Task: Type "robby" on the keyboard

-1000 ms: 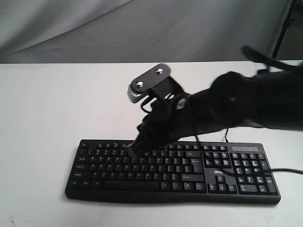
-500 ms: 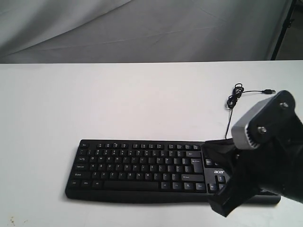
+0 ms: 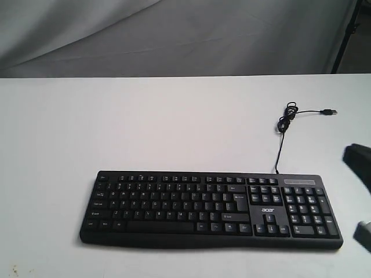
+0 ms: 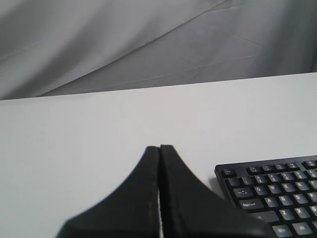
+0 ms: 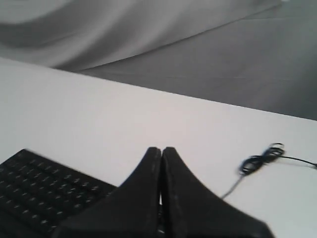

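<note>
The black keyboard (image 3: 211, 208) lies flat near the front of the white table, with its number pad and white logo toward the right. Its thin black cable (image 3: 285, 124) runs back from the top edge and ends in a USB plug past a small coil. In the left wrist view my left gripper (image 4: 160, 148) is shut with nothing in it, above bare table beside the keyboard's (image 4: 277, 196) end. My right gripper (image 5: 161, 149) is shut and empty too, off to the right of the keyboard (image 5: 42, 196) with the coiled cable (image 5: 260, 159) beyond. In the exterior view only a dark piece of the right arm (image 3: 359, 162) shows at the right edge.
The white table (image 3: 145, 127) stretches wide behind the keyboard. A grey cloth backdrop (image 3: 174, 35) hangs behind the table's far edge. A dark stand leg (image 3: 348, 29) shows at the upper right corner.
The right arm, which was in the air above the keyboard a second ago, has swung right and back off the keyboard, almost out of the exterior view. The keyboard stays put.
</note>
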You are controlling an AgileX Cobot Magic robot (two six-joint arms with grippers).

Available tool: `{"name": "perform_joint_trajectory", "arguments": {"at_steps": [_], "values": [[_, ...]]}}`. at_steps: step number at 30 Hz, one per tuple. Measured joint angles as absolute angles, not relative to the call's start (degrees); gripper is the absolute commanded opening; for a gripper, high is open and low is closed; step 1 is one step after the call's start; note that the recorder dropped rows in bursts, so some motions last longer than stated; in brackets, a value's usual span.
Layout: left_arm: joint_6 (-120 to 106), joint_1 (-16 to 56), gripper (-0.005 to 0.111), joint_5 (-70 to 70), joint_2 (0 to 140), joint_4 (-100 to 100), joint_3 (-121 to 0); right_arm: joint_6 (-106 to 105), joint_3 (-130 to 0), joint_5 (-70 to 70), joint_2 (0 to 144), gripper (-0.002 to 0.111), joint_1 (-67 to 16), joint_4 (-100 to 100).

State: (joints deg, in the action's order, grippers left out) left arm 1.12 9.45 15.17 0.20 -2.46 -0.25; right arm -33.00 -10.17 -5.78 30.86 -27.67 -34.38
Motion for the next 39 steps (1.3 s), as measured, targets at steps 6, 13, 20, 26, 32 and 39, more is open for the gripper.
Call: {"name": "perform_joint_trajectory", "arguments": {"at_steps": [6,13,20,26,32,39], "values": [[1.12,9.45,0.000,15.17,0.20,-2.46,-0.25,-33.00,-9.70,3.24,19.84,0.000,-10.32,-35.14],[1.12,9.45,0.000,15.17,0.20,-2.46,-0.25,-32.46,-9.70,6.18,15.35,0.000,-7.88,-35.89],[1.12,9.45,0.000,15.17,0.20,-2.46,-0.25,-19.59,-6.18,2.55,17.38,0.000,-7.88,-26.46],[1.12,9.45,0.000,15.17,0.20,-2.46,-0.25,-2.52,-2.01,1.35,17.61,0.000,-7.88,-13.91],[1.12,9.45,0.000,15.17,0.20,-2.46,-0.25,-0.68,-0.23,2.79,14.19,0.000,-7.88,-9.98],[1.12,9.45,0.000,15.17,0.20,-2.46,-0.25,-0.47,-0.23,10.64,8.25,0.000,-7.88,-7.83]]}}
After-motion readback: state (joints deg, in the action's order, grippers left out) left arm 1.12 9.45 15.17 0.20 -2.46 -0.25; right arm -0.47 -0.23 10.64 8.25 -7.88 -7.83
